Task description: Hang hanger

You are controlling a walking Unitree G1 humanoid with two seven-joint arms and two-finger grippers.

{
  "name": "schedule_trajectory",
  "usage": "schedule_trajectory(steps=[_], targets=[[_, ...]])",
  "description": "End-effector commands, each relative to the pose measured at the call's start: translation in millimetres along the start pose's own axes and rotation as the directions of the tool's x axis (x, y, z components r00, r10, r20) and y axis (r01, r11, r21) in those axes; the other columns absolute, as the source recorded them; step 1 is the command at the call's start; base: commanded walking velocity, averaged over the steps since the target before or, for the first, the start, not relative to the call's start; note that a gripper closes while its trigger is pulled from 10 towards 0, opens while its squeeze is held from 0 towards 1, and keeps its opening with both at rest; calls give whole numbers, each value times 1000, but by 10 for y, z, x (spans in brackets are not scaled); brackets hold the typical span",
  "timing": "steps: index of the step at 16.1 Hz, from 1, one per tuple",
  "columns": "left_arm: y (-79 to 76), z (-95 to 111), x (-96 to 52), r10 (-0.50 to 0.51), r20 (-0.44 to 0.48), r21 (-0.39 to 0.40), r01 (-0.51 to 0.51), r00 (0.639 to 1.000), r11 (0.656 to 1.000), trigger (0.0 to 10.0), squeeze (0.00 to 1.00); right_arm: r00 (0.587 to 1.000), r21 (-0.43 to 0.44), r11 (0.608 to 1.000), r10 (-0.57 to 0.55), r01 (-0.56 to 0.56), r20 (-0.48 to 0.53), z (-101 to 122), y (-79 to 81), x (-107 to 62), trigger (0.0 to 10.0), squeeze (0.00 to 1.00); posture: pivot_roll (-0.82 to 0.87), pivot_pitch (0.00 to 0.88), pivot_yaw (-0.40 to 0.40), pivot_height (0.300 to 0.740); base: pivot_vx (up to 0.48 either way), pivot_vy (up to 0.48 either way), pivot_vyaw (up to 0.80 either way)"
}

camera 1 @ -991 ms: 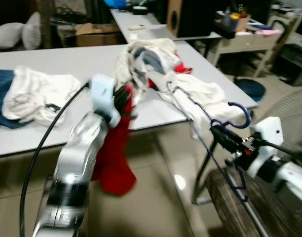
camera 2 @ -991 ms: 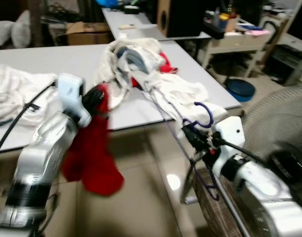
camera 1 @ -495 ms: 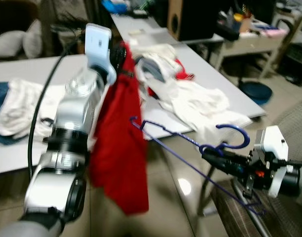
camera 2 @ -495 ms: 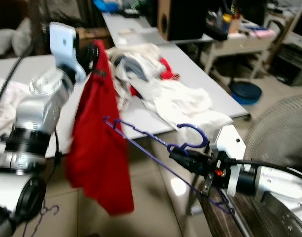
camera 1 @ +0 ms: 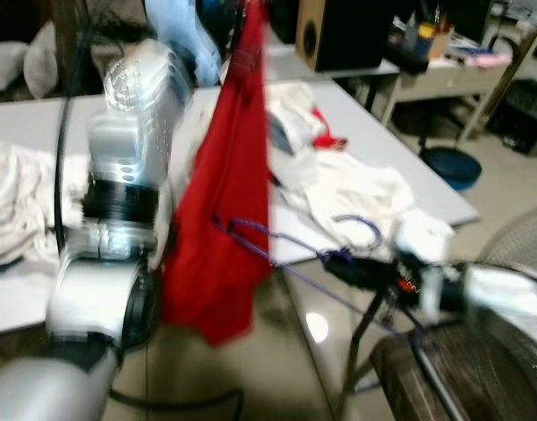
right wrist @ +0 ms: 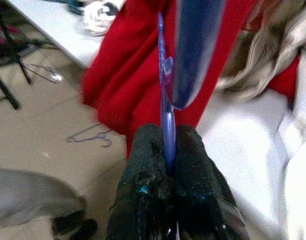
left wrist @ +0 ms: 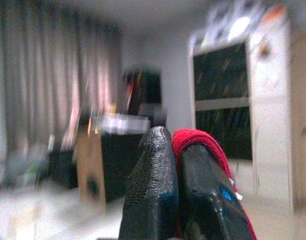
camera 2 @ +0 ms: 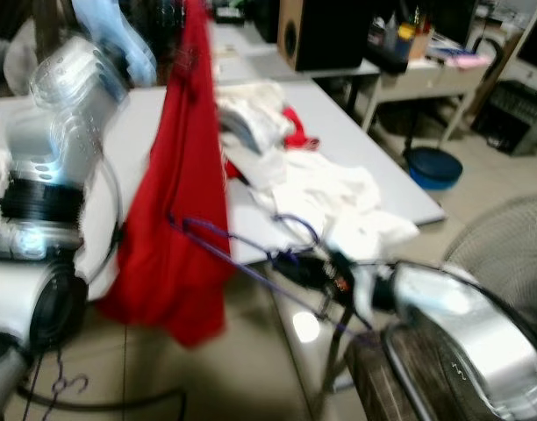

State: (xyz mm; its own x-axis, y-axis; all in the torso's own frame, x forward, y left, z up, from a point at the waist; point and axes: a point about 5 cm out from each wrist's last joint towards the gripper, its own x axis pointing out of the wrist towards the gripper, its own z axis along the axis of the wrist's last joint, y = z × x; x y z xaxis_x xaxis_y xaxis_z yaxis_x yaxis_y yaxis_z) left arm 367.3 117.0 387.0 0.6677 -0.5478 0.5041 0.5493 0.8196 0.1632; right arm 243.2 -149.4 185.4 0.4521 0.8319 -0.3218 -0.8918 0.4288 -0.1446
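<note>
A red garment (camera 1: pixel 225 219) hangs full length in front of the white table (camera 1: pixel 409 167). My left gripper (left wrist: pixel 175 137) is raised high and shut on the garment's top edge. Red cloth shows between its black fingers (left wrist: pixel 153 165). A thin blue wire hanger (camera 1: pixel 251 234) is held out level, its far end touching or just in front of the red garment. My right gripper (right wrist: pixel 168 137) is shut on the hanger below its hook (camera 1: pixel 363 225). In the eye views the right gripper (camera 1: pixel 340 260) sits low at centre right, beside the table's edge.
White and red clothes (camera 1: pixel 352 184) lie heaped on the table. A fan's round wire guard (camera 2: pixel 505 246) and a chequered seat (camera 1: pixel 426 377) stand close by my right arm. Another wire hanger (camera 2: pixel 62 386) lies on the tiled floor. A blue basin (camera 1: pixel 448 162) sits beyond the table.
My left arm has lifted the red garment higher, so that it hangs free of the table. My right gripper has carried the blue hanger left, toward the garment.
</note>
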Motion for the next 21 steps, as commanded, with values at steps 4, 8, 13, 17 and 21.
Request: schedule_trajectory(steps=[4, 8, 13, 17, 21], targets=[[83, 606, -4, -39, 178, 47, 31, 983, 998, 10000, 0, 987, -256, 956, -158, 144, -33, 222, -554, 329, 10000, 0, -45, 0, -61, 740, 361, 0, 0], [298, 955, -185, 27, 261, 79, -49, 965, 996, 10000, 0, 620, -334, 549, -493, 766, 611, 1953, -1358, -180, 10000, 0, -28, 0, -93, 740, 365, 0, 0], [359, 505, -394, 136, 140, 19, -141, 981, 990, 10000, 0, 774, -503, 592, -421, 629, 473, 1372, -1342, 109, 10000, 0, -53, 0, -88, 740, 361, 0, 0], [31, -365, -610, 104, -139, -39, -111, 985, 993, 10000, 0, 887, -514, 724, -352, 460, 299, 694, -1085, 233, 10000, 0, -67, 0, -69, 740, 320, 0, 0], [-430, -1551, -1366, 29, -603, 4, -33, 797, 999, 10000, 0, 987, -362, 921, -158, 148, 1, -109, -544, 91, 10000, 0, -83, 0, -53, 740, 0, 0, 0]])
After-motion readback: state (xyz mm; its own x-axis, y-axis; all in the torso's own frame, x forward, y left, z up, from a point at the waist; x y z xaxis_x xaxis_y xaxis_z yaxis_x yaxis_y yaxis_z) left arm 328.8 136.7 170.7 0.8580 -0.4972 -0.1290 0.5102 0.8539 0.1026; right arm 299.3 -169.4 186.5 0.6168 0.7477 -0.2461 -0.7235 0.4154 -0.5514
